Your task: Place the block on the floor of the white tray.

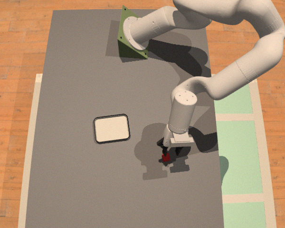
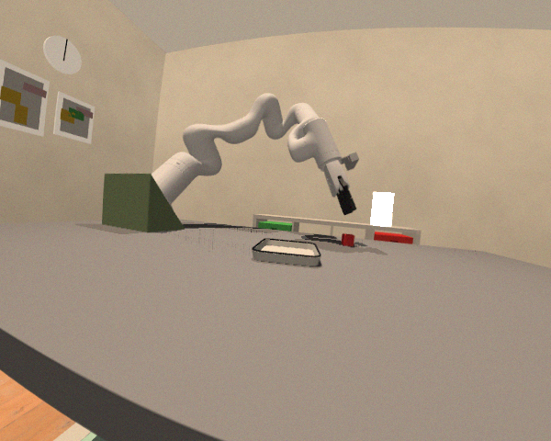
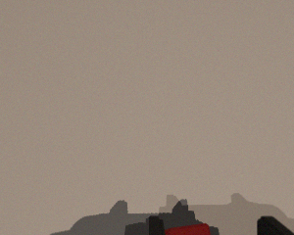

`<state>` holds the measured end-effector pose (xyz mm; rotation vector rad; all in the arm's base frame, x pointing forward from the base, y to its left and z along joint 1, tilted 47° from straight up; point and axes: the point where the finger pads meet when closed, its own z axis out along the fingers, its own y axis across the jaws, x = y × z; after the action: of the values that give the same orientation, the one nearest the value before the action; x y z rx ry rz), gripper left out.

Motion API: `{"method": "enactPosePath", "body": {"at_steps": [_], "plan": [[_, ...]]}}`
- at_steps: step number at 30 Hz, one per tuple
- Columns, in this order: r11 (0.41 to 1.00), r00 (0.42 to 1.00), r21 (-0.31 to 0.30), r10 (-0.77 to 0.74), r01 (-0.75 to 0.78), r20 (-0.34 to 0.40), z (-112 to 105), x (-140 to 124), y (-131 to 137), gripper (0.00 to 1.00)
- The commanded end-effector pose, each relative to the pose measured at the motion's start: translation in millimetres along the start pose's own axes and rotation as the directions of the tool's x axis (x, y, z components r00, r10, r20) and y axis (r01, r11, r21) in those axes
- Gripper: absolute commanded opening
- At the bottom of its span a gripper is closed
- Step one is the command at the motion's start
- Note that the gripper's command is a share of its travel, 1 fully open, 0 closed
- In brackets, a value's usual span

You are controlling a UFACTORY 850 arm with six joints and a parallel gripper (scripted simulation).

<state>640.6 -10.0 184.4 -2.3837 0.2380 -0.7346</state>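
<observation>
The red block (image 2: 347,239) sits on the grey table (image 1: 88,184), well apart from the white tray (image 1: 111,128) and off its floor. The gripper (image 2: 346,201) hangs tilted in the air above the block — jaws half spread, nothing between them, no contact. Wrist view catches just the block's top edge between the dark fingertips — the rest is bare tabletop and shadow.

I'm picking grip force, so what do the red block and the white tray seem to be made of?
Block: uniform matte red with crisp edges, possibly painted wood or plastic; the look leaves it open. Tray: pale matte floor inside a darker grey rim, plastic or enamelled metal perhaps.
</observation>
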Motion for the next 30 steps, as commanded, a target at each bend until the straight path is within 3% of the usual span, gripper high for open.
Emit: {"method": "enactPosePath", "body": {"at_steps": [1,2,4,6,8,10,19,30], "plan": [[0.999,0.997,0.034,-0.014,0.012,0.077,6.2,0.2,0.0,0.56],[0.999,0.993,0.05,-0.025,0.019,0.114,9.8,-0.7,0.6,0.56],[0.999,0.993,0.05,-0.025,0.019,0.114,9.8,-0.7,0.6,0.56],[0.997,0.982,0.076,-0.045,0.032,0.183,15.7,-3.3,3.1,0.56],[0.997,0.982,0.076,-0.045,0.032,0.183,15.7,-3.3,3.1,0.56],[0.993,0.967,0.107,-0.068,0.042,0.246,22.4,-4.8,4.0,0.56],[0.983,0.914,0.173,-0.122,0.058,0.387,36.7,-9.9,8.2,0.56],[0.982,0.903,0.181,-0.13,0.06,0.409,38.5,-11.1,9.3,0.56]]}}
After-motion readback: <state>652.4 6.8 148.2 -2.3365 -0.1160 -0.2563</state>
